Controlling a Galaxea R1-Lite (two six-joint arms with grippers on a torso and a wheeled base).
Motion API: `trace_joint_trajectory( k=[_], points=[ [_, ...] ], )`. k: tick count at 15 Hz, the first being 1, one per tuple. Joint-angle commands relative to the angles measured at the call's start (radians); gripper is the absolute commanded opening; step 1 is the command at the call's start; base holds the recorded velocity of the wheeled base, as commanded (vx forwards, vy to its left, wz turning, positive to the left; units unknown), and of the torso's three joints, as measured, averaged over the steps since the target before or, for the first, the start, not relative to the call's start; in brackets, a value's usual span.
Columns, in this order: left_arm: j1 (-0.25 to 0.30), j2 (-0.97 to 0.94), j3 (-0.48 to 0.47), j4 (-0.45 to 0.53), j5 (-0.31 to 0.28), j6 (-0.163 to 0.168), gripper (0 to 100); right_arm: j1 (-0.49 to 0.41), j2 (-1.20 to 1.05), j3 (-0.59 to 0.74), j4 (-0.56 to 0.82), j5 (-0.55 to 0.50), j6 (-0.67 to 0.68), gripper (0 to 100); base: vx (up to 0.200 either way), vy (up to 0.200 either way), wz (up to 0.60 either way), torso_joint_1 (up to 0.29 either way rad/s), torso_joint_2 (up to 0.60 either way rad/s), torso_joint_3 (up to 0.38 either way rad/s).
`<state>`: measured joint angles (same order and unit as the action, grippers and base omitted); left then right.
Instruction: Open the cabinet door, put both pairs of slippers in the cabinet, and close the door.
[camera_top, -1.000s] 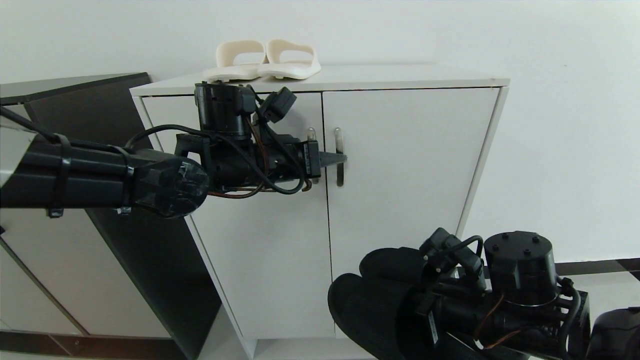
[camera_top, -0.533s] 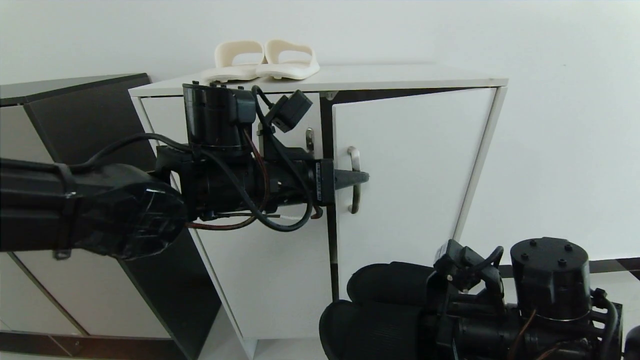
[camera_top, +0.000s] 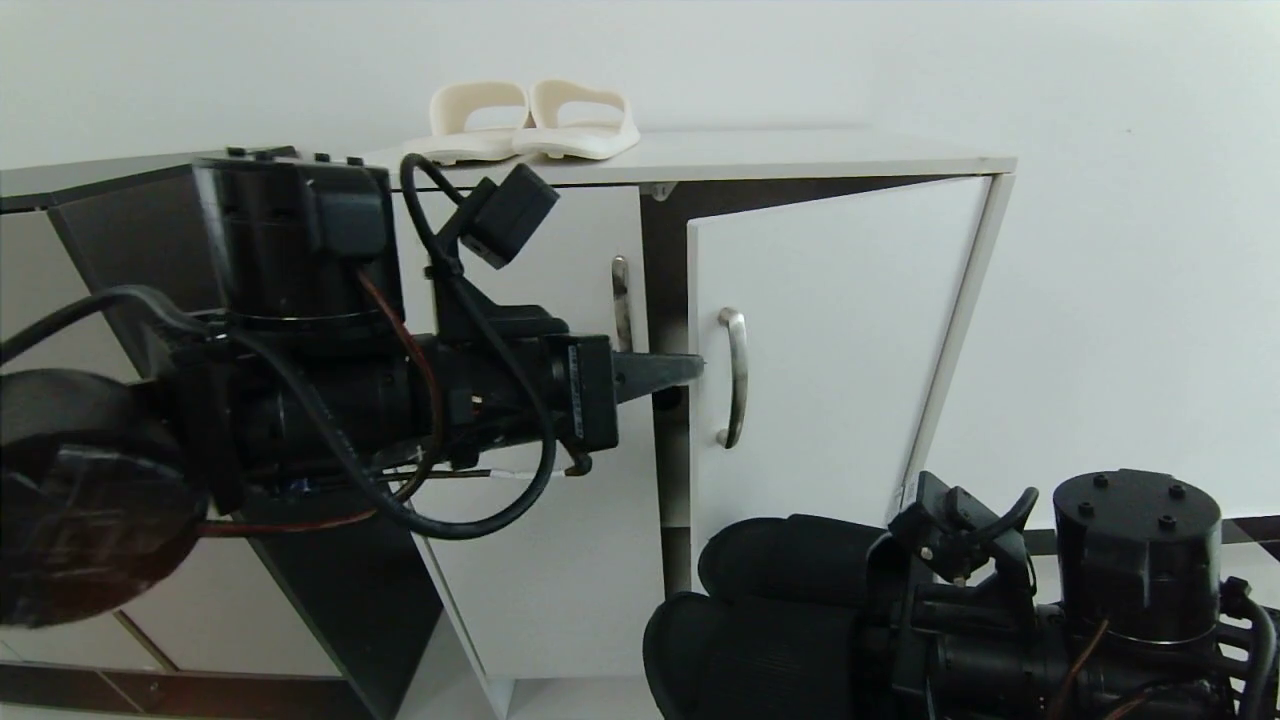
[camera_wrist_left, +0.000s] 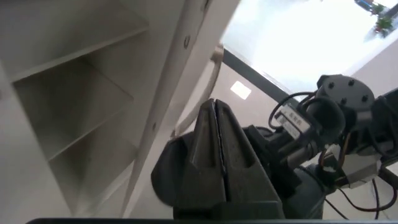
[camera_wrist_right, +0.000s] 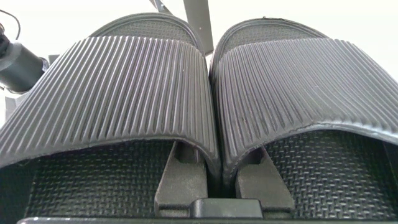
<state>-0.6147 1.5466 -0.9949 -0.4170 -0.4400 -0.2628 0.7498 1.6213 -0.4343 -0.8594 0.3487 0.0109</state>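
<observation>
Head view showed the cabinet's right door (camera_top: 840, 330) ajar, hinged on its right side, with its free left edge swung out toward the robot and a dark gap beside it. Its long axis stood vertical, as did the bar handle (camera_top: 735, 375) just inside that edge. The left gripper (camera_top: 688, 370), fingers pressed together on nothing, lay level with the handle's middle and pointed sideways at the free edge; contact was unclear. That arm was the nearer. Below, the right gripper (camera_wrist_right: 210, 182) clamped the black slippers (camera_top: 780, 600) side by side. The cream slippers (camera_top: 535, 120) sat on the cabinet top (camera_top: 820, 152).
</observation>
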Motion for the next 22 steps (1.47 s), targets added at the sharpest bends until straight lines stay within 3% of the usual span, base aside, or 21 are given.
trace_joint_trajectory(
  k=[1, 4, 6, 10, 13, 15, 17, 18, 19, 22],
  points=[
    [0.012, -0.115, 0.079, 0.001, 0.023, -0.003, 0, 0.0, -0.014, -0.001, 0.0, 0.001, 0.0, 0, 0.0, 0.0, 0.0, 0.0, 0.0, 0.0],
    [0.092, -0.068, 0.036, -0.002, 0.023, -0.007, 0, 0.003, -0.014, 0.0, 0.003, 0.003, 0.0, 0, 0.0, 0.0, 0.0, 0.0, 0.0, 0.0],
    [0.121, 0.033, -0.044, -0.012, 0.023, -0.009, 0, 0.006, -0.014, 0.0, 0.002, 0.003, 0.0, 0, 0.0, 0.0, 0.0, 0.0, 0.0, 0.0],
    [0.124, 0.19, -0.154, -0.092, 0.024, -0.058, 0, 0.006, -0.012, 0.0, 0.002, 0.001, 0.0, 0, 0.0, 0.0, 0.0, 0.0, 0.0, 0.0],
    [0.121, 0.214, -0.169, -0.112, 0.027, -0.075, 0, 0.006, -0.006, -0.008, 0.003, -0.005, 0.001, 0, 0.0, 0.0, 0.0, 0.0, 0.0, 0.0],
    [0.121, 0.211, -0.156, -0.112, 0.026, -0.093, 0, 0.025, -0.003, -0.035, 0.045, -0.088, 0.009, 0, 0.0, 0.0, 0.0, 0.0, 0.0, 0.0],
    [0.121, 0.213, -0.133, -0.121, 0.012, -0.056, 0, 0.051, -0.009, -0.086, 0.135, -0.171, 0.014, 0, 0.0, 0.0, 0.0, 0.0, 0.0, 0.0],
    [0.121, 0.217, -0.117, -0.134, -0.022, -0.01, 0, 0.079, -0.012, -0.097, 0.152, -0.209, 0.041, 0, 0.0, 0.0, 0.0, 0.0, 0.0, 0.0],
    [0.121, 0.219, -0.108, -0.134, -0.054, 0.013, 0, 0.103, -0.014, -0.1, 0.152, -0.247, 0.078, 0, 0.0, 0.0, 0.0, 0.0, 0.0, 0.0],
    [0.124, 0.221, -0.096, -0.134, -0.129, 0.013, 0, 0.141, -0.012, -0.101, 0.155, -0.366, 0.155, 0, 0.0, 0.0, 0.0, 0.0, 0.0, 0.0]
  ],
)
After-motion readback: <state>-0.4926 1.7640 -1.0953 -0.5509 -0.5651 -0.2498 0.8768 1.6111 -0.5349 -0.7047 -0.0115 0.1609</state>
